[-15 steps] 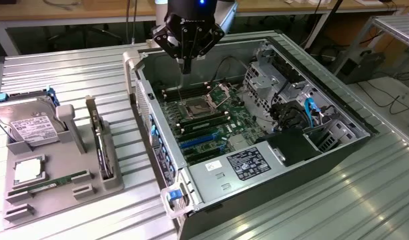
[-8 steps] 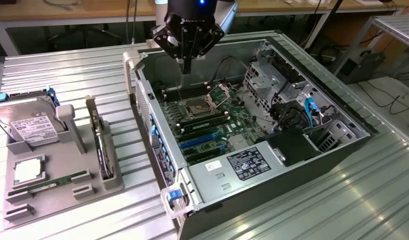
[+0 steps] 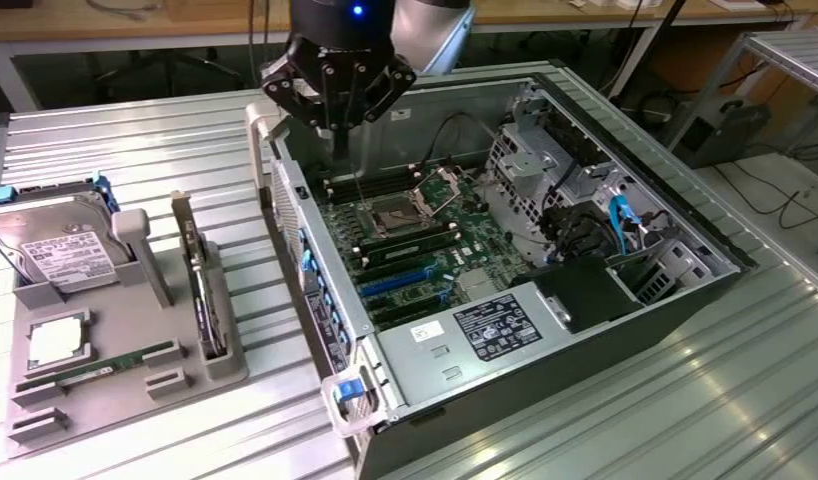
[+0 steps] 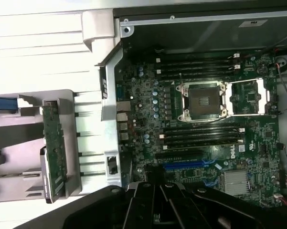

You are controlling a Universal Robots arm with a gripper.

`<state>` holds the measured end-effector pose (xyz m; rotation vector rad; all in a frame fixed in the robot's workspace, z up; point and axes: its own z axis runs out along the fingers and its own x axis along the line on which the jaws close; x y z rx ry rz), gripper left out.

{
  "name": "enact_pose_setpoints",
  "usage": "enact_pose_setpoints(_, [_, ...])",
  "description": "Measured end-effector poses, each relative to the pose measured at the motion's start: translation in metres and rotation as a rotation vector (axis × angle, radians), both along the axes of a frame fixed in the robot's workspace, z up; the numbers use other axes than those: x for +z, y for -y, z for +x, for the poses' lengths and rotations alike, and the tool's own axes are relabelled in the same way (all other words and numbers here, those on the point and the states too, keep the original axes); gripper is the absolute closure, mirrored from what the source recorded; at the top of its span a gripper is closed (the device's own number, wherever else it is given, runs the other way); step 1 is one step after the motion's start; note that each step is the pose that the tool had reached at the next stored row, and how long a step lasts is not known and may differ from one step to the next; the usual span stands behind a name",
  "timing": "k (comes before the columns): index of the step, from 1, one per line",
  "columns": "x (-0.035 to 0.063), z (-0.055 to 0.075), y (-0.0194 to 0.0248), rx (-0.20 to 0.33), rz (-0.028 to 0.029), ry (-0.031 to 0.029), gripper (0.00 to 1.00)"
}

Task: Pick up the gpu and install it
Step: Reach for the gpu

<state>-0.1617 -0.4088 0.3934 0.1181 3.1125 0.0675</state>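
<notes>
Item: gpu [image 3: 202, 290], standing on edge in grey tray [image 3: 216, 378] on surface [image 3: 142, 150], beside open computer case [image 3: 423, 365]. Tool [image 3: 334, 125]: closed, empty, above the case's motherboard. Step: pick-up not begun. Requirement, as judged: jaws parted, aligned over the card's top edge.

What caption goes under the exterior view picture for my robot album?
Shut end effector hovers over the open computer case while the gpu stands on edge in the grey tray.
</notes>
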Motion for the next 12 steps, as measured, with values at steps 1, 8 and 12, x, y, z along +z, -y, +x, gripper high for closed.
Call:
enact_pose_setpoints(1, [-0.0001,-0.006,0.0017,0.0,0.0002,0.0001,0.89])
enact_pose_setpoints(8, [-0.0001,-0.049,0.0082,0.0,0.0001,0.0001,0.89])
enact_pose_setpoints(12, [-0.0004,-0.071,0.0095,0.0,-0.0001,0.0001,0.89])
